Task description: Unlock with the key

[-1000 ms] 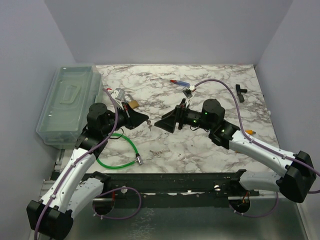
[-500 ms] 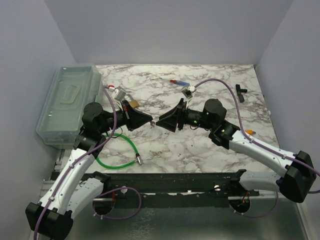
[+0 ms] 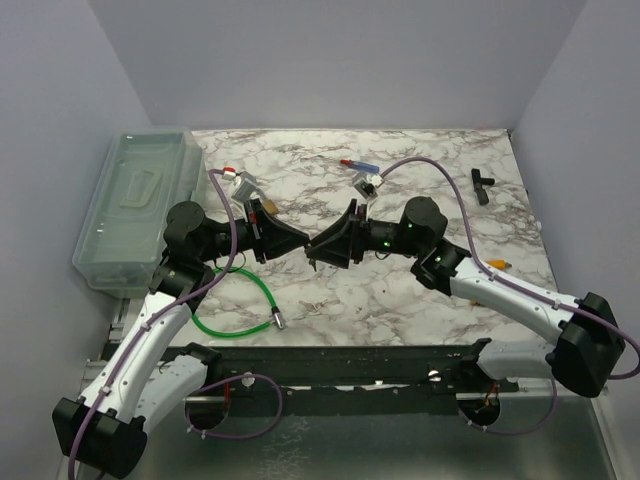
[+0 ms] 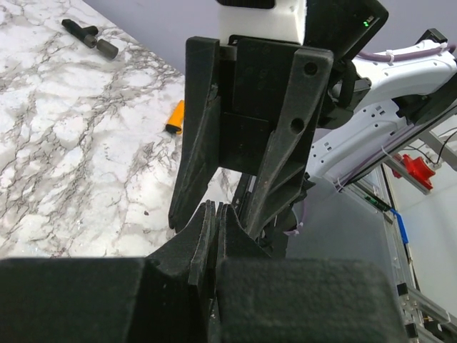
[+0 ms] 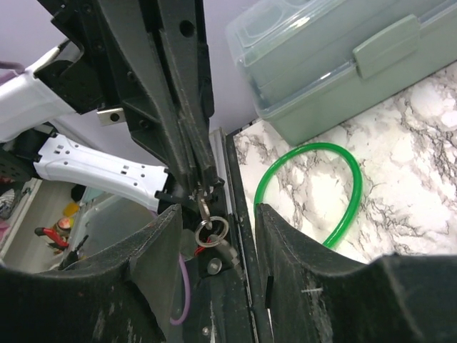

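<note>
I found the left gripper (image 5: 194,168) pinched tight on the key (image 5: 203,209), which hung below its fingertips on a small ring (image 5: 212,231). The right gripper (image 5: 214,236) stood part open, one finger on either side of the key, contact not discernible. Both met above the marble table (image 3: 400,300).

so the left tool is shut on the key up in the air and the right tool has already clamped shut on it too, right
Not quite. The left tool is shut on the key above the table, but the right tool has not clamped. The right wrist view shows its fingers standing apart on either side of the key and its small ring, with gaps between.
</note>
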